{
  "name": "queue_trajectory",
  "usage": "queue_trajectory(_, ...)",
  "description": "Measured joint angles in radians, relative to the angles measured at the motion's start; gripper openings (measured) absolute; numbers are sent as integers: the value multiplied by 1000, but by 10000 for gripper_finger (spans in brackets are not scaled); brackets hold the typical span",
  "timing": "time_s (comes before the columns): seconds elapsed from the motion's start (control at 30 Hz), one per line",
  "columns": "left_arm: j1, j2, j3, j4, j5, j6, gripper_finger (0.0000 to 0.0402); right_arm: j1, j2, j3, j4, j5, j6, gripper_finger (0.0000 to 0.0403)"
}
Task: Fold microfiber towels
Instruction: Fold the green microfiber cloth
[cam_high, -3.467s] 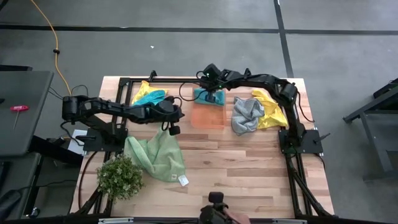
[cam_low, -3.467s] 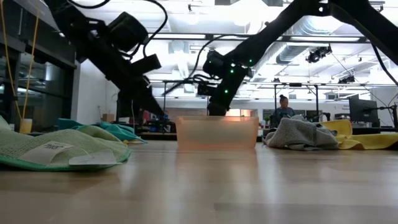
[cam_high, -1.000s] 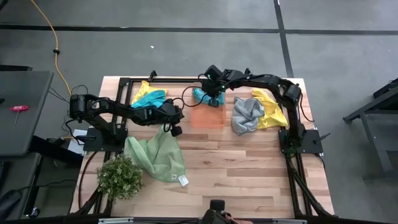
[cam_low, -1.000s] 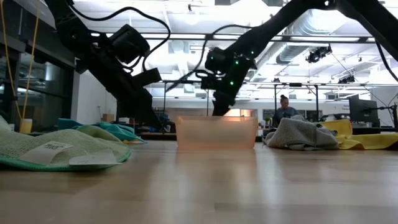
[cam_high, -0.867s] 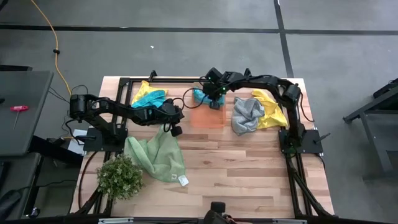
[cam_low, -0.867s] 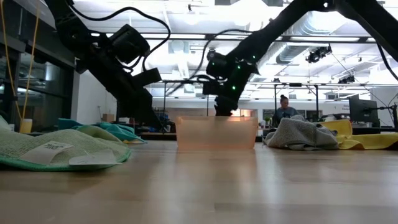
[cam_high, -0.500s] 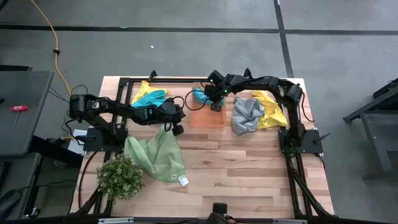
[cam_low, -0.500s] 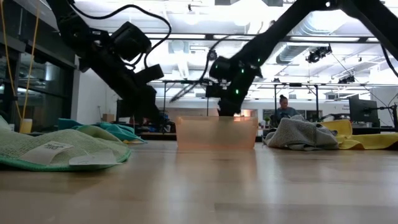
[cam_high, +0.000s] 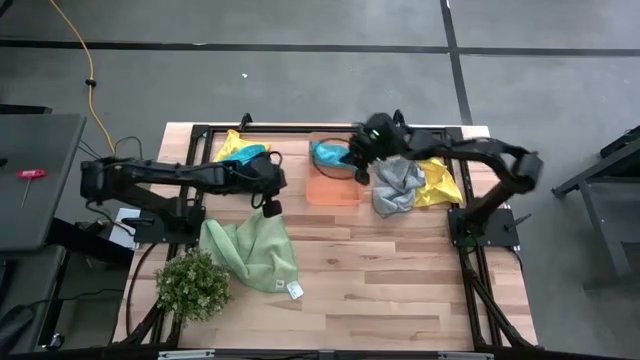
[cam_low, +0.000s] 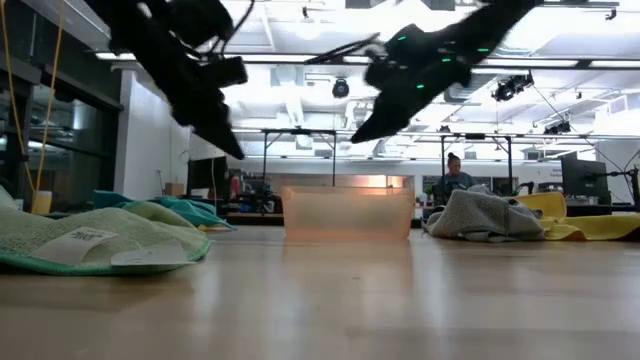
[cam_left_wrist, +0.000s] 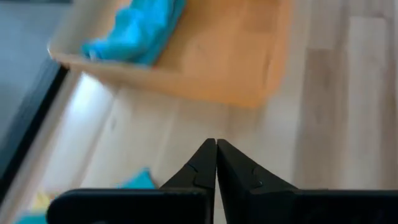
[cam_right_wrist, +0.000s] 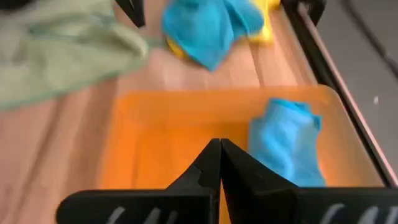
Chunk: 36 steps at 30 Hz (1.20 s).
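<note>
A teal-blue towel (cam_high: 328, 153) lies bunched at the far end of the orange bin (cam_high: 335, 190). The light green towel (cam_high: 250, 250) is spread on the table at the near left, its white tag (cam_high: 295, 290) at its near corner. A grey towel (cam_high: 397, 183) and a yellow one (cam_high: 438, 182) lie right of the bin. My left gripper (cam_high: 270, 208) hangs shut above the green towel's far edge. My right gripper (cam_high: 358, 170) hangs shut above the bin's right side. In its wrist view my right gripper (cam_right_wrist: 219, 144) is clear of the teal-blue towel (cam_right_wrist: 286, 140).
A yellow and a teal-blue towel (cam_high: 240, 152) lie heaped at the far left. A bushy green plant (cam_high: 192, 285) stands at the near left corner. Bare wood stretches across the table's near middle and right. A person (cam_low: 456, 178) sits far behind the table.
My right gripper has risen out of the bin and shifted toward the table's near edge, tipping closer to level; the teal-blue towel stays in the bin. My left gripper has lifted well above the green towel and shifted slightly left.
</note>
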Motion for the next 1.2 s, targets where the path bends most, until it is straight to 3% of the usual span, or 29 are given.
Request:
queue_trajectory(0.2, -47, -59, -10, -156, -18, -161, 48, 104, -209, -315, 266, 94, 191, 0)
queue_trajectory(0.43, -43, 18, -94, -166, -45, -388, 129, 232, -294, -490, 440, 236, 357, 0)
queue_trajectory(0.57, -22, 60, -141, -147, -55, -505, 162, 281, -294, -533, 458, 317, 389, 0)
queue_trajectory(0.73, -57, 70, -171, -105, -21, -649, 176, 322, -294, -554, 458, 422, 398, 0)
queue_trajectory(0.93, -203, 74, -171, -104, 10, -775, 175, 320, -294, -554, 461, 424, 365, 0)
queue_trajectory(1.2, -350, 65, -135, -103, -79, -816, 174, 307, -293, -554, 461, 435, 364, 0)
